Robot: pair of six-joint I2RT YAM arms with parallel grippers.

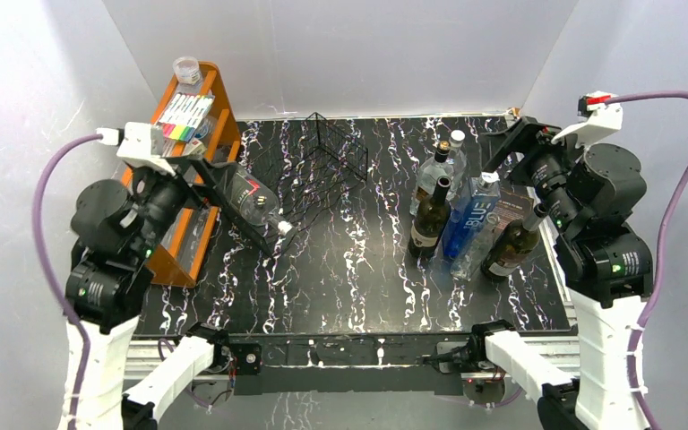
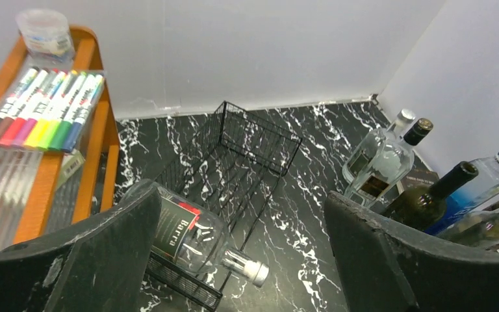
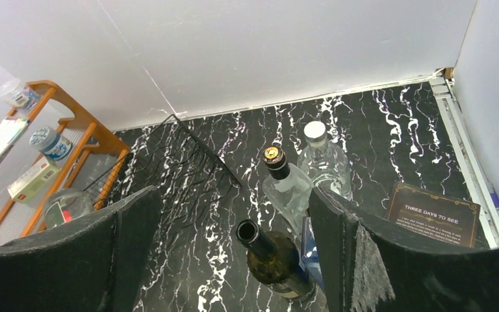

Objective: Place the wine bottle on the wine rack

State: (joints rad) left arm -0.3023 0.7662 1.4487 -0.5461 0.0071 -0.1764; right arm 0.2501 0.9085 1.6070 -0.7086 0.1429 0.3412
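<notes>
The wine bottle (image 2: 185, 235) is seen lying on its side across the near end of the wine rack (image 2: 260, 133). Its body is cradled on the long wires, and its neck and silvery cap (image 2: 255, 271) jut over the front edge above the bench (image 2: 305, 201). It is judged to be of clear glass: stiff, smooth and slippery, fairly heavy, and liable to break if dropped or knocked against the wire. Being round, it may be expected to roll unless seated between two wires. Should it need shifting, it is best taken across the labelled body, where the weight sits, and not by the thin neck.

The left fingers (image 2: 97, 260) are spread wide above it and nothing is held between them; whether the nearer one touches the glass cannot be told. The right fingers (image 3: 396, 260) are likewise spread wide and empty, above the standing bottles (image 3: 273, 260) at the right of the bench, well apart from the rack. An orange shelf (image 2: 101, 136) bearing markers (image 2: 39, 107) stands just beside the rack.
</notes>
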